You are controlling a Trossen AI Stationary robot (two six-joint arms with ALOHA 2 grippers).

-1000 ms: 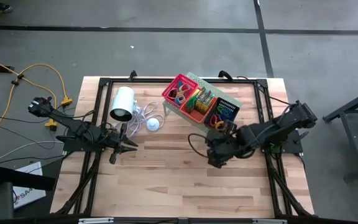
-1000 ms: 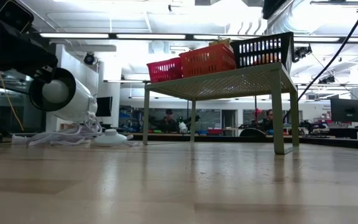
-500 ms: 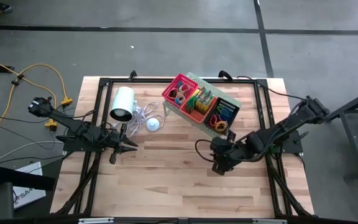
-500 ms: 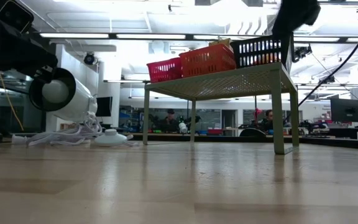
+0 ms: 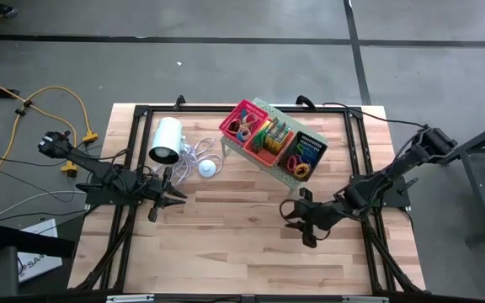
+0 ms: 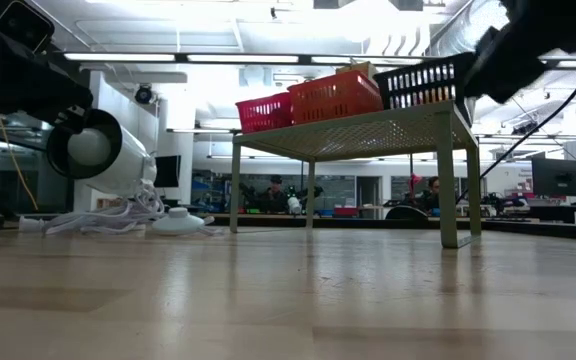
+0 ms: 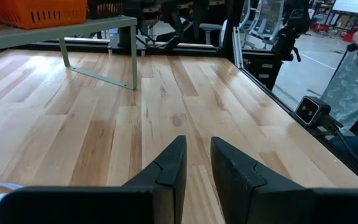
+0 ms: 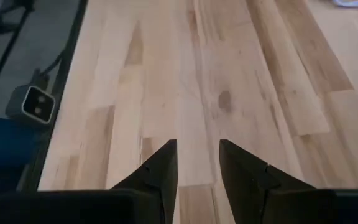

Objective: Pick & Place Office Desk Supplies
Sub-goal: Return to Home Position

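The left arm lay low along the left side of the tabletop [image 5: 226, 248], its tool [image 5: 160, 200] pointing toward the middle, over bare wood. In the left wrist view its fingers [image 7: 168, 167] stood a narrow gap apart with nothing between them. Just beyond that tool lay a white cylinder [image 5: 165, 140] on its side, with its cord [image 5: 194, 153] bunched beside it.

Right of the cylinder stood the pale green shelf [image 6: 368, 128], its long axis running slantwise from the far left toward the near right. On top of it three baskets sat in a row along that axis, touching side to side: the red basket [image 5: 241, 123] at the far-left end, the orange basket [image 5: 268, 140] in the middle, the black basket [image 5: 306, 151] at the near-right end. Loops and small bright pieces showed inside them.

The right arm reached in from the right edge, stretched long and low, sloping toward the near left. Its tool [image 5: 303, 227] hung over bare wood near the shelf's right end, clear of the black basket. Its fingers [image 8: 161, 167] were parted and held nothing
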